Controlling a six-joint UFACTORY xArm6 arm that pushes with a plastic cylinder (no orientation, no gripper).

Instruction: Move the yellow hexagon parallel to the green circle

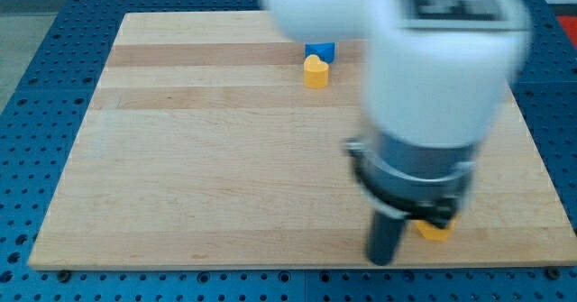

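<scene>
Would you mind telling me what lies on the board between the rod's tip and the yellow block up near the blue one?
Nothing: in the camera view, bare wood separates my tip from the yellow block beside the blue block.

White rounded arm (pixel 424 59), dark grey collar (pixel 410 171), dark rod (pixel 386 239).

Lab bench: blue perforated table (pixel 36 86), wooden board (pixel 207 158).
</scene>
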